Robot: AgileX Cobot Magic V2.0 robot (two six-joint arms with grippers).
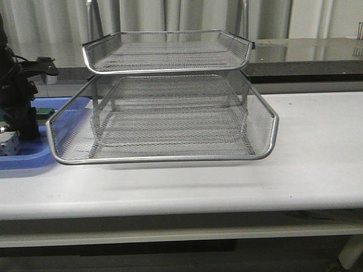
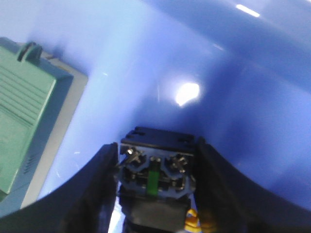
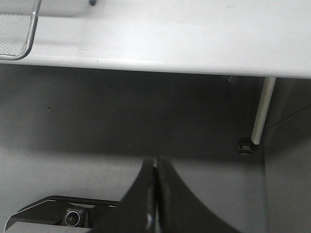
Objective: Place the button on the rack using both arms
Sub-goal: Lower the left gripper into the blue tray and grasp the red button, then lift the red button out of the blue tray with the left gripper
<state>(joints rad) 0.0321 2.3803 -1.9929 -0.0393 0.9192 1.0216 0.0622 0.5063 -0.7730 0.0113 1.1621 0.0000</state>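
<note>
At the far left the left arm (image 1: 17,96) stands over the blue tray (image 1: 34,158), its gripper (image 2: 155,194) visible in the front view. The wrist view shows the fingers (image 2: 95,189) closing on both sides of the button (image 2: 155,170), screw terminals facing the camera and its red cap unseen. A green block (image 2: 24,126) lies near. The rack (image 1: 164,119) sits just beside the tray, with bare table (image 1: 317,147) beyond. The right gripper (image 3: 154,194) hangs beyond the table edge, fingers pressed together, empty.

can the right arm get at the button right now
Probably not: the right gripper hangs shut beyond the table edge, while the button sits between the left gripper's fingers over the blue tray.
</note>
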